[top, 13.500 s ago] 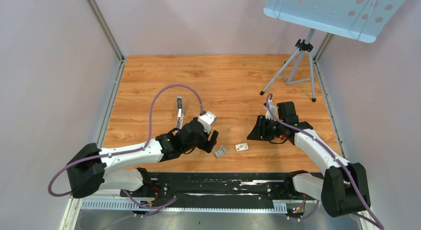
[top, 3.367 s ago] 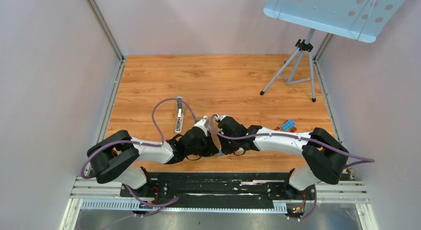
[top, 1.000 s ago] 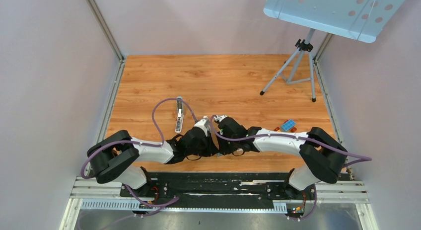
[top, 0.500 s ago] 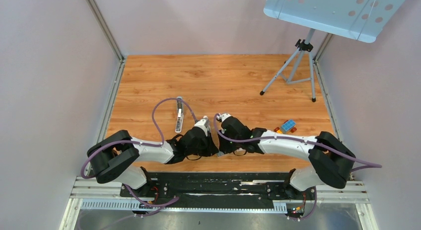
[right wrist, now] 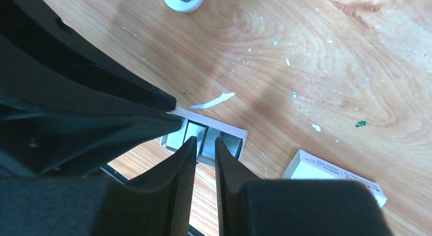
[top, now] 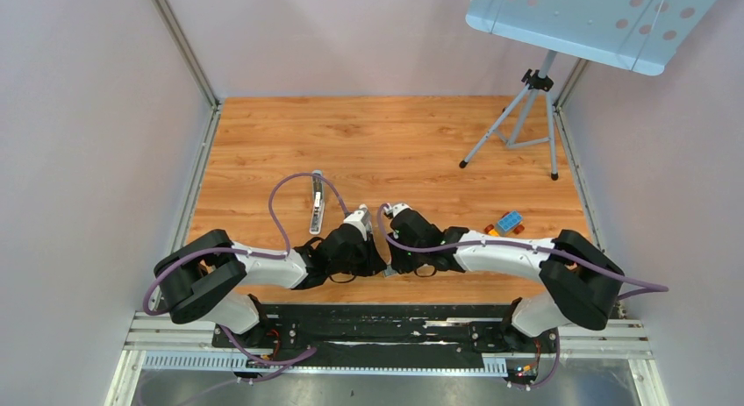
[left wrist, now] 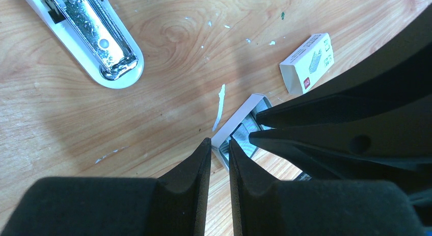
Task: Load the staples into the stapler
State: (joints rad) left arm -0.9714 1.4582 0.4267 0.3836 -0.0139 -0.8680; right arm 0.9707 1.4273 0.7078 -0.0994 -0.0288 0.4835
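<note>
- You have little room around the staples (left wrist: 238, 136). They lie in a shallow white tray (left wrist: 234, 116) near the middle of the table's (top: 395, 134) near edge, and both grippers meet over it.
- Your left gripper (left wrist: 218, 144) has its fingers almost together, pinching the tray's end wall.
- Your right gripper (right wrist: 205, 140) has its fingers a narrow gap apart, astride one ribbed grey strip. You cannot tell whether they press on it.
- The stapler (top: 317, 204) lies farther from the near edge and left of the grippers, apart from the tray, with its shiny metal channel facing up.
- A small white box (left wrist: 308, 62) lies just beside the tray. It has a red mark, and its print is too small to read.
- A tripod (top: 518, 117) stands near the far right corner, and white flecks dot the wood-grain top.
</note>
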